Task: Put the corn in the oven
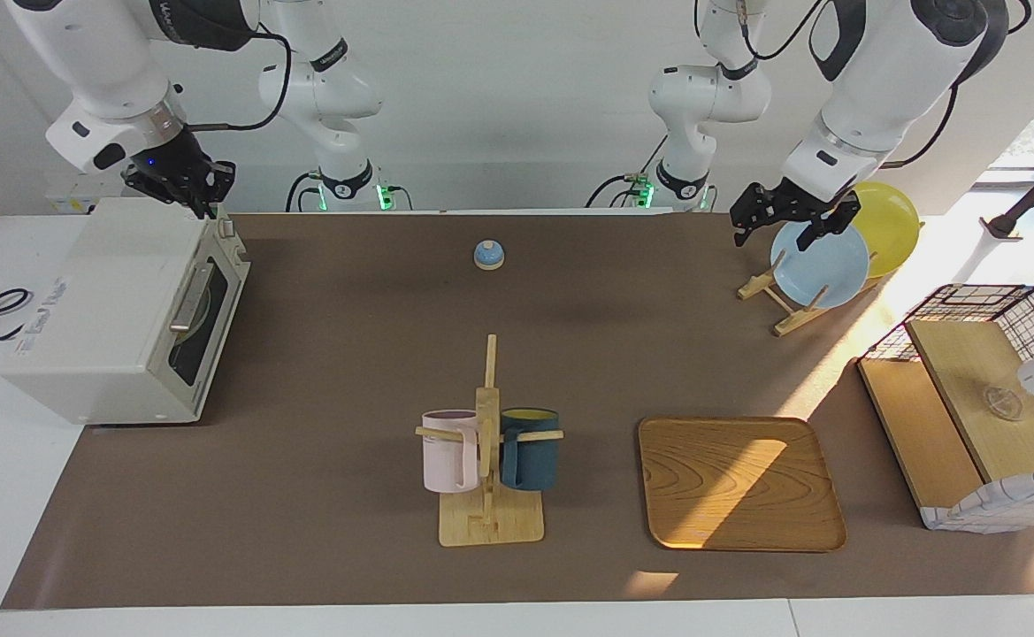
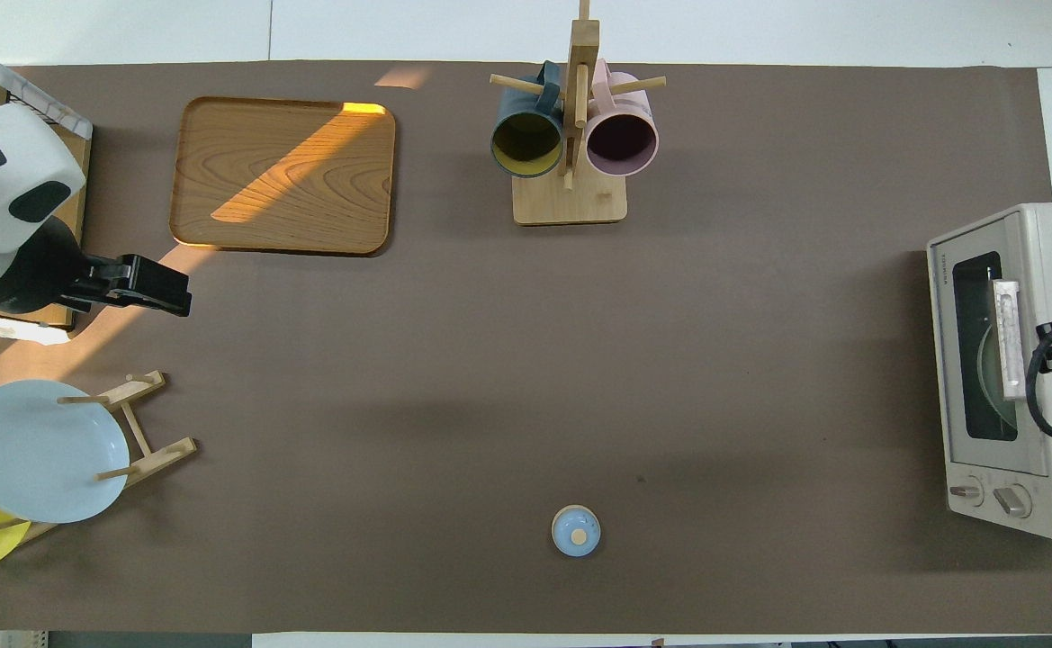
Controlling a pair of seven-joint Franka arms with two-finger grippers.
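Bench (image 1: 348,354): covered with a brown mat.

Oven (image 1: 101,301): cream-white toaster oven at the right arm's end of the bench. Its door faces the middle of the bench and looks shut, with the bar handle (image 1: 191,296) across the dark window. A pale round shape shows through the glass. The corn cannot be made out in either view.

Wire basket (image 1: 985,305): at the left arm's end, with light wooden boards resting in and against it.

Wooden tray (image 1: 738,482): flat on the mat beside the basket, farther from the robots than the plate rack.

Mug rack (image 1: 487,522): mid-bench, far from the robots. A pink mug (image 1: 448,451) and a dark blue mug (image 1: 530,451) hang on its pegs.

Plate rack (image 1: 791,314): near the left arm's base, holding a pale blue plate (image 1: 822,270) and a yellow plate (image 1: 892,221) on edge.

Small blue domed object (image 1: 488,255): tan knob on top, mid-bench, near the robots.

Right tool (image 1: 185,190): up at the top edge of the oven, by the door. It is slightly open; I cannot tell whether it holds anything.

Left tool (image 1: 782,232): in the air between the plate rack and the wooden tray, just in front of the blue plate. Fingers spread apart, nothing between them.
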